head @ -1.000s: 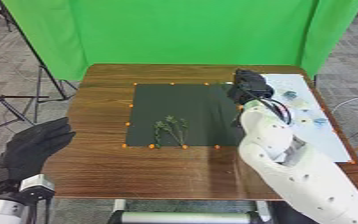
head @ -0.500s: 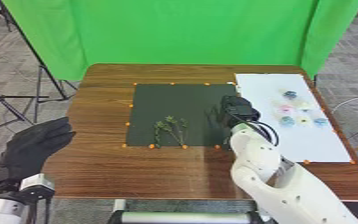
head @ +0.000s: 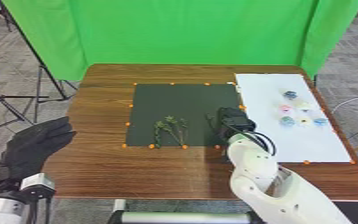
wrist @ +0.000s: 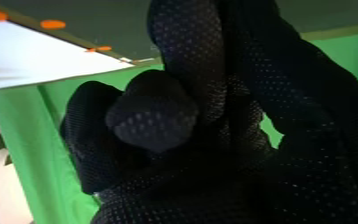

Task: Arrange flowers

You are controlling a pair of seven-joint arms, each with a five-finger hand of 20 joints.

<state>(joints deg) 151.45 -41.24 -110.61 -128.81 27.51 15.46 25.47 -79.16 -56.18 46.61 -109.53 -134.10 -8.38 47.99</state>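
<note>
So, green stems (head: pixel 170 120) on dark mat (head: pixel 149 105); flowers (head: pixel 286 120) on white sheet (head: pixel 260 90)

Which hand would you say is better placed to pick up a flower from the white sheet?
The right hand, probably: it is near the white sheet and flowers, while the dark mat lies between them and the left hand.

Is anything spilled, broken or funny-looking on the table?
Nothing stands out: I see no spill or damage. The green sprigs lie on the dark sheet, and the little flowers sit on the white sheet.
</note>
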